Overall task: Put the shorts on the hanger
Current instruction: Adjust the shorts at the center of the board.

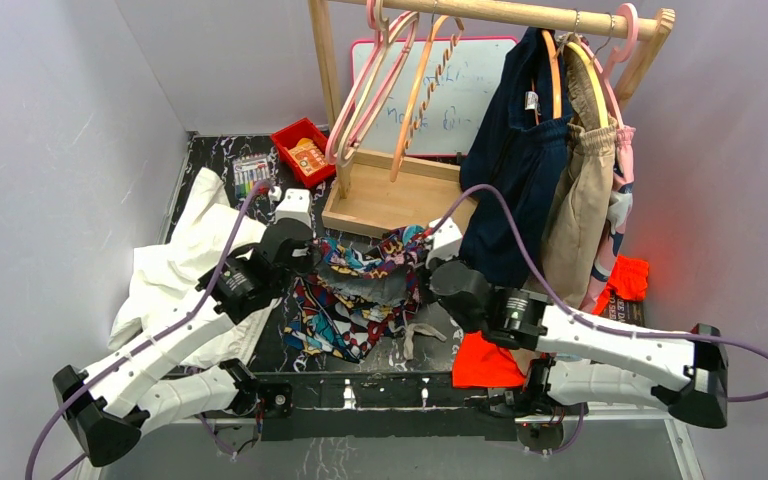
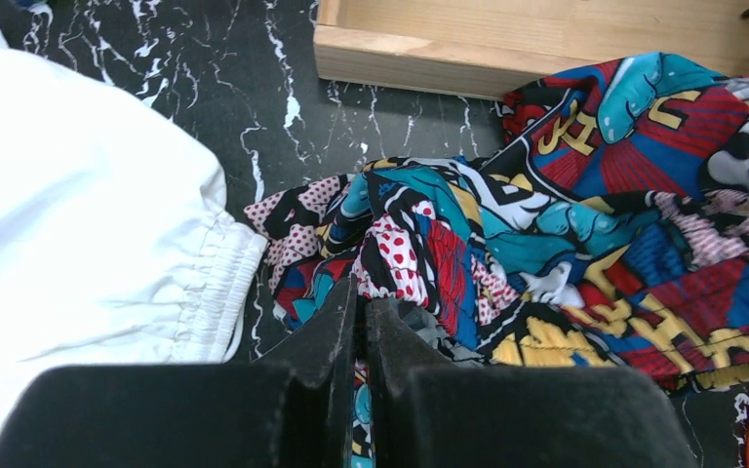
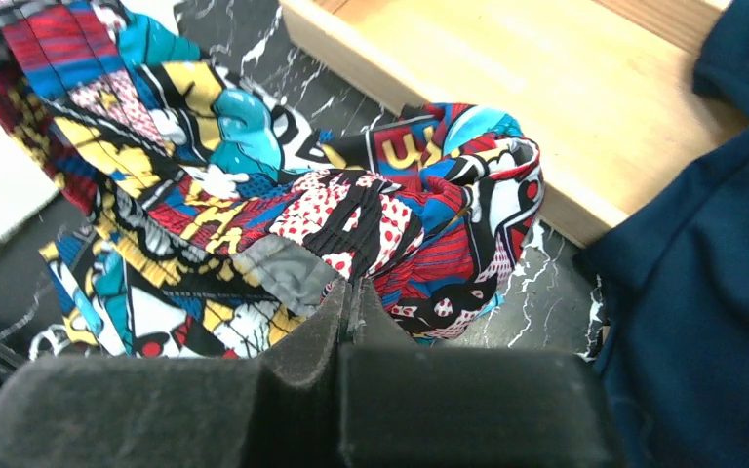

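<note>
The shorts [image 1: 365,285], comic-print in blue, red, yellow and teal, lie crumpled mid-table, with the far edge bunched and lifted. The slim light-orange hanger [image 1: 438,65], zigzag-barred, hangs tilted at about 12 o'clock from them.

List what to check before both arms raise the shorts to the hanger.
1. Left gripper fingers shut on the shorts: ok.
2. Right gripper fingers shut on the shorts: ok.
3. Shorts fully off the table: not ok, the lower part lies on it.
4. Hanger bare on the rail: ok.
5. Fabric spread flat between the two grips: not ok, bunched.
</note>
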Action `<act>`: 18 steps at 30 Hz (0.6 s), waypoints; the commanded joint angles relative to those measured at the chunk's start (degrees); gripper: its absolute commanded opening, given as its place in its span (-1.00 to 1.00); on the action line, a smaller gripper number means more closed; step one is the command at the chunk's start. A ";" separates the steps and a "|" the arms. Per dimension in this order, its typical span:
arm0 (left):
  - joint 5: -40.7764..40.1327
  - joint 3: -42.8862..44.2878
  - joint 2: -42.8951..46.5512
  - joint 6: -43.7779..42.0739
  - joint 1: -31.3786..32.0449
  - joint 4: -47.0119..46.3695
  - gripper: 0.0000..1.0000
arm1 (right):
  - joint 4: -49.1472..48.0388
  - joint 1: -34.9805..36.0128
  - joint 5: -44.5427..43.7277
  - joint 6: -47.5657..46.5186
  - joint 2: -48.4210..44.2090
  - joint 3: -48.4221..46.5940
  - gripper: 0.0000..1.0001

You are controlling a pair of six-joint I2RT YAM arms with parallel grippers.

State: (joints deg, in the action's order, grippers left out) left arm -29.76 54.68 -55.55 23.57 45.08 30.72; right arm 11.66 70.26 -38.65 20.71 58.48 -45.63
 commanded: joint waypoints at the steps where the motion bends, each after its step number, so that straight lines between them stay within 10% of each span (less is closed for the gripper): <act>1: 2.66 0.09 -1.32 -1.82 -0.17 -4.90 -1.00 | 0.94 -0.12 -6.35 4.20 -3.89 1.73 -1.00; 18: 5.36 -4.41 -14.19 1.33 -0.26 -13.52 -1.00 | -1.87 -13.41 9.75 10.16 1.41 8.41 -1.00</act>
State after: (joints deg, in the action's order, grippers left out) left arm -24.08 49.54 -70.19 22.76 45.08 19.29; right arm 15.40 61.78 -35.92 30.28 59.33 -36.12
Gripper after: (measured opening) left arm 0.018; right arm 0.010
